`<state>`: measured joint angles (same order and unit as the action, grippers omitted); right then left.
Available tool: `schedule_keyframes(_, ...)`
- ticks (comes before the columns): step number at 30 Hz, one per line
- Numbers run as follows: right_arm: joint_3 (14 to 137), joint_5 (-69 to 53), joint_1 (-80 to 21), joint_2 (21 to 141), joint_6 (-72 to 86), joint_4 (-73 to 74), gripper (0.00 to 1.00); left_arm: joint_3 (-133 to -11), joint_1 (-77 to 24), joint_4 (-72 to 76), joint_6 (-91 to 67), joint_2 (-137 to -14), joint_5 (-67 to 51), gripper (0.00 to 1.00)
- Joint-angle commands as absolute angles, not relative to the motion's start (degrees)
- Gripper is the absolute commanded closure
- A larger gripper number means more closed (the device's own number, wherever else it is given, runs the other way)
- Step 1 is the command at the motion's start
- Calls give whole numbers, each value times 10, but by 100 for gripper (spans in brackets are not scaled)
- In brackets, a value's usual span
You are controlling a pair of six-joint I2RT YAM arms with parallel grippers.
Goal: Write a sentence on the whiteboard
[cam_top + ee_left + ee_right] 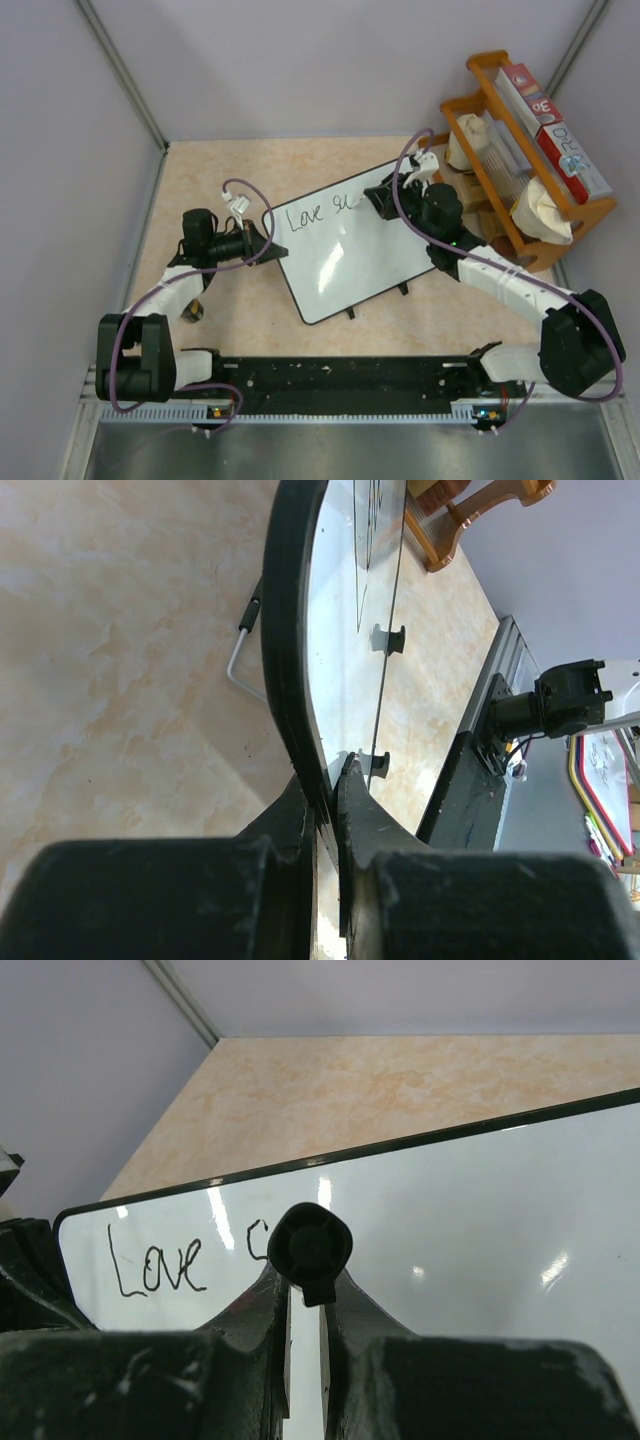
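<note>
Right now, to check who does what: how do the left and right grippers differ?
The left gripper is shut on the whiteboard's black-framed edge; the right gripper is shut on a black marker. The left gripper sits at the board's left end, near "Love"; the right gripper is further along, where the writing ends. Both are closed and at the board.

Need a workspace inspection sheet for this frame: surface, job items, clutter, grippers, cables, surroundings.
Surface: beige marbled table.
Job's things: whiteboard reads "Love" plus a started word; black marker.
Clutter: wooden rack holding boxes, far right.
Grippers: left gripper shut on whiteboard edge; right gripper shut on marker over the board.
Cables: purple cable looping at each wrist.
Surroundings: pale walls, coloured-edged boards and pens beyond the table edge.
</note>
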<state>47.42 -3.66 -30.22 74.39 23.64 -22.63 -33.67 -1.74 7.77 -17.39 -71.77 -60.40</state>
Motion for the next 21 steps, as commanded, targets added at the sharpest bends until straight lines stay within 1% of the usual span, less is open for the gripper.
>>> schedule_keyframes(1, 480, -25, -299, 722, 232, -228, 100, -332, -35, 80, -42, -722, -538, 100)
schedule_keyframes(9, 517, -26, -298, 704, 232, -233, 100, -332, -35, 80, -41, -720, -536, 100)
schedule_keyframes(21, 571, -19, -287, 748, 220, -210, 100, -332, -36, 79, -40, -723, -536, 100)
